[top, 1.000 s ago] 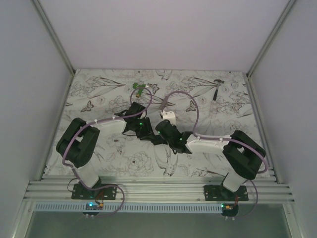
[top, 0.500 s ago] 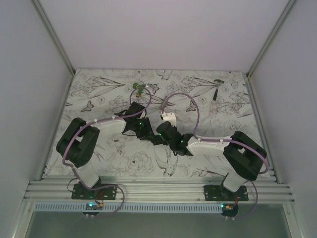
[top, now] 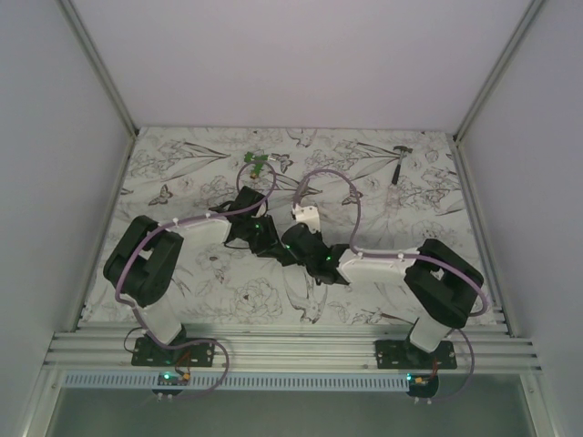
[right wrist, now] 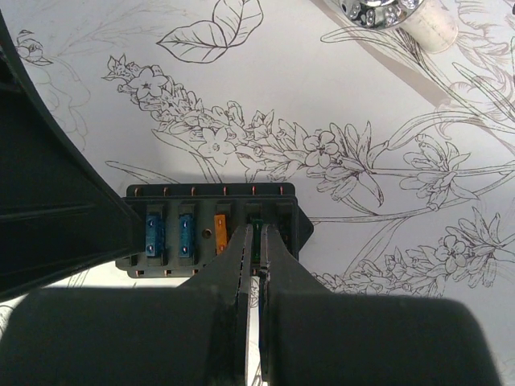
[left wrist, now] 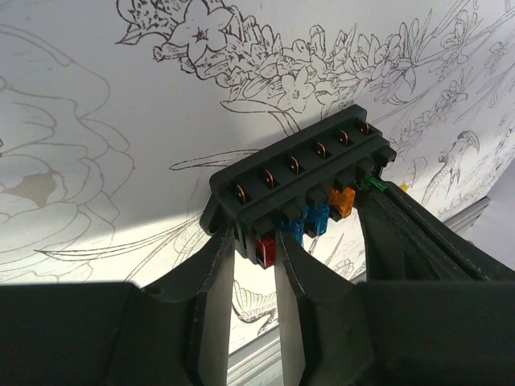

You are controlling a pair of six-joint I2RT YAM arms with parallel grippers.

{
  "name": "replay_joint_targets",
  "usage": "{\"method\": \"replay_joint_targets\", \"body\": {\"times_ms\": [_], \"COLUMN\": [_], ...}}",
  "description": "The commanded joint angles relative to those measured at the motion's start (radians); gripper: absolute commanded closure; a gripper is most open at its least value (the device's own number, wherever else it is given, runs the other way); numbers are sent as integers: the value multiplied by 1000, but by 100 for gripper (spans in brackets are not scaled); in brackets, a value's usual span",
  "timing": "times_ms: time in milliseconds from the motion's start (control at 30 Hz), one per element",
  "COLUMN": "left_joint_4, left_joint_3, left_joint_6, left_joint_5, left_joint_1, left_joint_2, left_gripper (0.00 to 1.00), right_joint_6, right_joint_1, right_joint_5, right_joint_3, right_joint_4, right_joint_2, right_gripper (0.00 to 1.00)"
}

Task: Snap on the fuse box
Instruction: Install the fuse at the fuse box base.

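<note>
The fuse box (left wrist: 306, 173) is a black rectangular block with a red, two blue, an orange and a green fuse in a row, held just above the flower-print cloth. My left gripper (left wrist: 256, 241) is shut on its end by the red fuse. In the right wrist view the fuse box (right wrist: 201, 201) shows two blue fuses and an orange one. My right gripper (right wrist: 256, 227) is shut on the green fuse (right wrist: 255, 239), which stands in a slot. In the top view both grippers (top: 266, 244) (top: 286, 240) meet mid-table and hide the box.
A green clip-like piece (top: 257, 162) lies at the back centre. A grey metal tool (top: 401, 157) lies at the back right. A shiny metal part with a pale handle (right wrist: 378, 10) lies just beyond the box. White walls enclose the table.
My right arm has shifted a little to the left, toward the left gripper. The left arm has stayed in place. Both grippers remain shut.
</note>
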Motion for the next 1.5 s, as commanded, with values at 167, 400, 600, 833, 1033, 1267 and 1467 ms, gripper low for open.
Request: {"method": "replay_joint_targets", "body": {"times_ms": [167,400,600,833,1033,1267,1467], "left_joint_4": [-72,-72,-70,-71,-74,-78,-77], "left_joint_3": [-28,-24,-20,-32,-43,-32,-23], "left_joint_6": [11,20,22,29,38,42,34], "left_joint_5": [-42,-54,-52,-61,-64,-88,-104], "left_joint_1": [13,13,11,9,9,-5,-5], "left_joint_2": [33,44,56,42,57,70,68], "left_gripper": [80,81,81,81,82,84,85], "right_joint_6": [86,155,170,135,73,19,18], "right_joint_1": [10,-2,-22,-53,-67,-68,-72], "right_joint_5": [-47,-131,-192,-196,-219,-236,-268], "right_joint_3": [44,39,27,-18,-4,105,131], "right_joint_4": [-268,-354,-411,-409,-406,-479,-544], "right_joint_2": [125,165,189,128,118,211,281], "right_gripper": [100,100,100,100,100,100,100]}}
